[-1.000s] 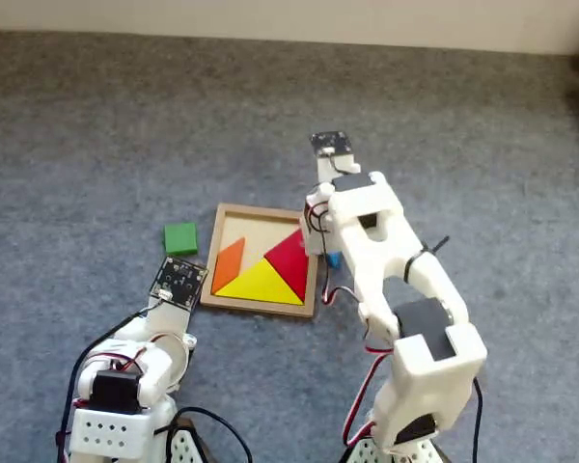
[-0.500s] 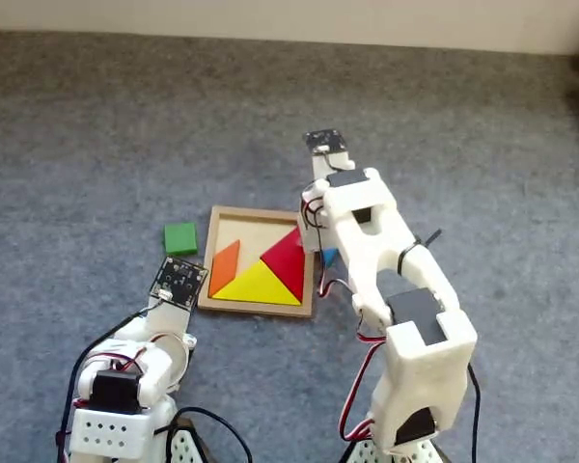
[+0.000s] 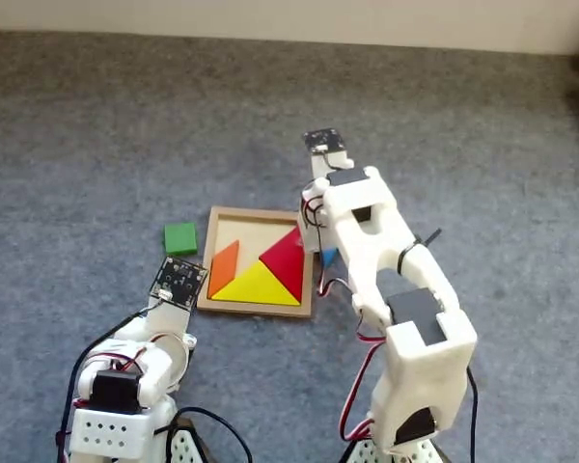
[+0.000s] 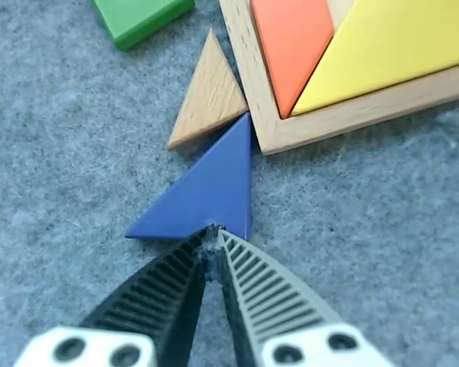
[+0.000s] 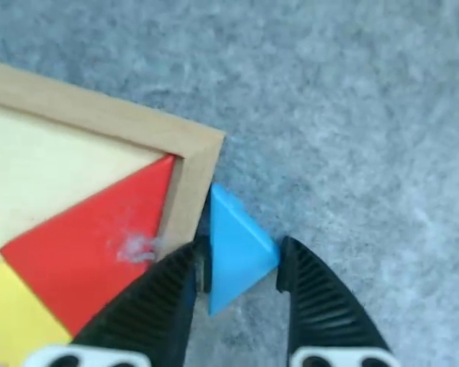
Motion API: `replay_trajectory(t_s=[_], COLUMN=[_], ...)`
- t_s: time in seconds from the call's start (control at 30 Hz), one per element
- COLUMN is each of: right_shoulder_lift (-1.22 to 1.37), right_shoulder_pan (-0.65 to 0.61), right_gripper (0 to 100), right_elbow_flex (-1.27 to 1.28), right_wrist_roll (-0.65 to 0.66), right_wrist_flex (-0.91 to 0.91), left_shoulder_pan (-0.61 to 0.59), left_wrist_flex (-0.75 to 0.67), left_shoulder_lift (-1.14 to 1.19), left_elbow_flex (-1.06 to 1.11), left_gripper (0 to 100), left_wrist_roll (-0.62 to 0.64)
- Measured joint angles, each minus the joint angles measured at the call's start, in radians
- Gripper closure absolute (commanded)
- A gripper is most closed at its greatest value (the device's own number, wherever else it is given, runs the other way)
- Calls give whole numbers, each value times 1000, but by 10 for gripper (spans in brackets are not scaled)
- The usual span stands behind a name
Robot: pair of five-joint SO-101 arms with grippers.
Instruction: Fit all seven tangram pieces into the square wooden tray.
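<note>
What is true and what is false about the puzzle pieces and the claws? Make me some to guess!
1. The red triangle lies in the wooden tray. True.
2. The green piece is inside the tray. False: the green square lies on the carpet beside it.
3. The light blue triangle is between the right claw fingers. True.
4. All seven pieces are in the tray. False: only red, the yellow triangle and the orange piece are.
5. The left claw holds a yellow piece. False: the left claw is shut, its tips at the dark blue triangle.
</note>
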Motion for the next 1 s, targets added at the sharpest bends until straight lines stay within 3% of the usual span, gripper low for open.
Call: replay_trajectory(t_s=[0.37, 0.8, 1.0], right_shoulder_lift=[-153, -155, -126], right_shoulder_pan=[-68, -344, -387], right_gripper=[897, 892, 750], right_elbow_flex=[0, 17, 32], right_wrist_roll=[-12, -339, -368], right_wrist_flex=[84, -78, -150], left_shoulder_pan=[0, 0, 0], left_wrist_flex=[0, 0, 0], left_shoulder_lift=[0, 0, 0], left_elbow_flex=[0, 0, 0], left_gripper=[993, 993, 993], left_wrist_roll=[0, 0, 0])
